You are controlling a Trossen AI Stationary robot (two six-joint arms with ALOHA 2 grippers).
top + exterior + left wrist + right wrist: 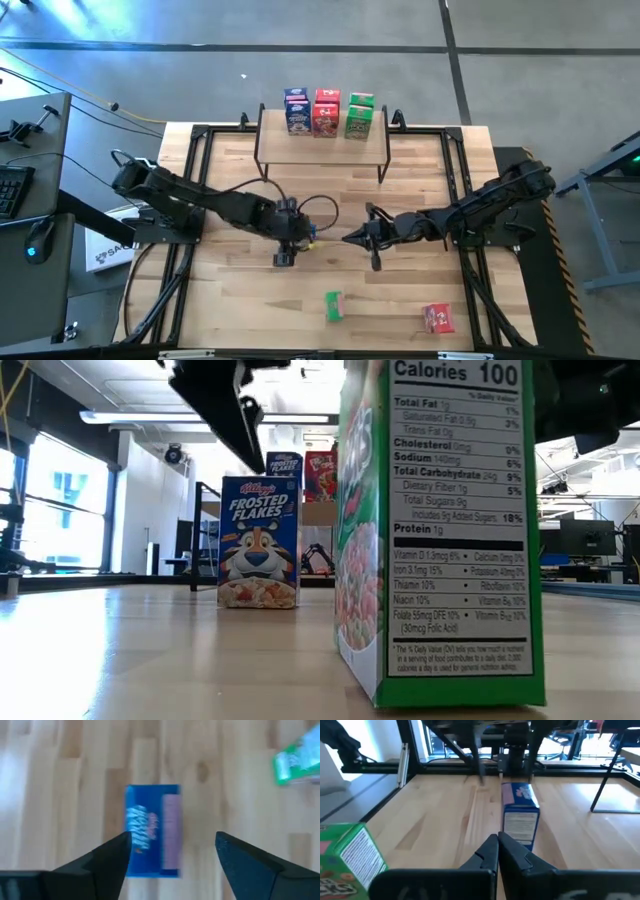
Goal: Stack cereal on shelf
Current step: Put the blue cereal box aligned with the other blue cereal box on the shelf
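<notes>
A wooden table seen from above, with two dark robot arms reaching toward its middle.

On the left side, the left gripper (285, 250) points down at a slant over a blue cereal box (152, 830) standing upright on the table. Its two fingers (107, 857) are spread wide and hold nothing. In the left wrist view the box sits below and slightly to one side of the gap between them, one finger overlapping its edge; whether that finger touches the box is hard to tell from here.

At the centre back, the shelf (270, 150) carries boxes in three short rows: blue (296, 110), red (326, 112) and green (360, 115). Each looks two deep, though the overhead angle makes this uncertain.

To the right of centre, the right gripper (360, 238) hovers near the blue box with its fingers pressed together and empty, their tips aimed at the box's narrow side.

Near the front edge, well away from both sets of fingers, a green box (333, 305) and a red box (438, 318) wait on the table.

The step in hand appears to be picking up the blue box. The next move probably calls for centring the open fingers over it, lowering, and closing.
</notes>
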